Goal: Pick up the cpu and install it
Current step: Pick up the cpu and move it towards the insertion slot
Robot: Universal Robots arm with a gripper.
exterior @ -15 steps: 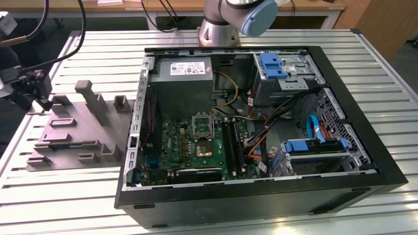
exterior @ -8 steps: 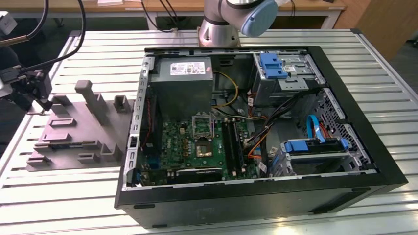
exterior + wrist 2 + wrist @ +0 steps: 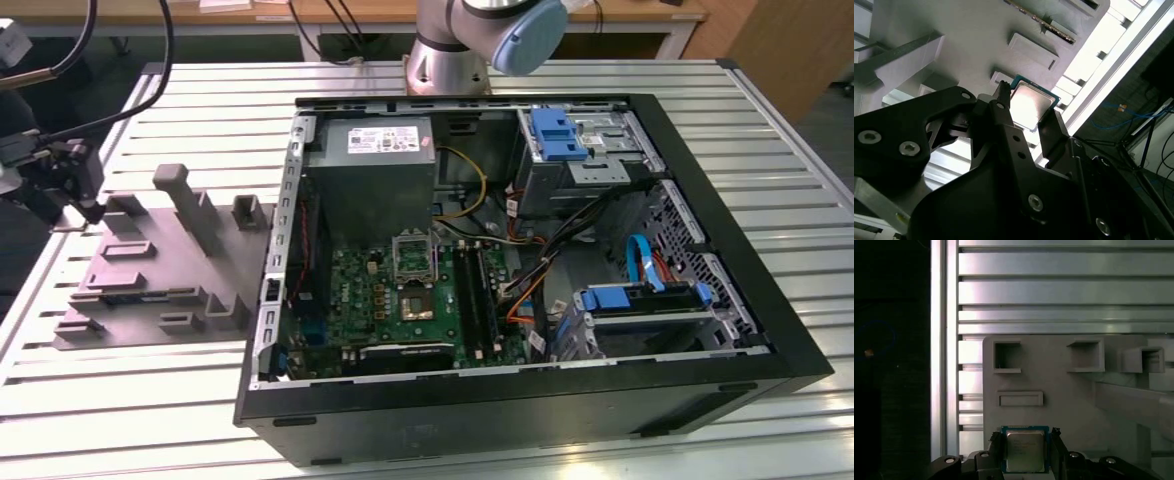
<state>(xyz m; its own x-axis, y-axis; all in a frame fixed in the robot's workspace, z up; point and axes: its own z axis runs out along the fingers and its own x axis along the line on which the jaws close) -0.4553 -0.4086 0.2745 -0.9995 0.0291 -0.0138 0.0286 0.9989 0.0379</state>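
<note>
You have the gripper (image 3: 1026,441) clamped on the cpu (image 3: 1025,452): in both wrist views its two fingers (image 3: 996,446) press against opposite edges of the chip, whose silvery top faces the cameras. The cpu sits at the edge of the grey fixture block (image 3: 1064,390); you cannot tell from these views whether it is lifted clear of the block or resting on it.

The first wrist view gives you the fixture's face: three square pockets in a row and one shallow rectangular pad (image 3: 1020,398) between them and the chip, with the slatted aluminium table (image 3: 1054,290) beyond. The second wrist view looks up along the fingers and shows the chip's green rim.

The exterior view gives you the wider layout. The gripper is at the exterior view's left, over the fixture's far corner. One open computer case (image 3: 747,330) lies to the exterior view's right. Inside it are one grey power supply (image 3: 374,165), two blue-handled drive bays, and one motherboard (image 3: 387,300) with its socket (image 3: 414,252), well apart from the gripper.
</note>
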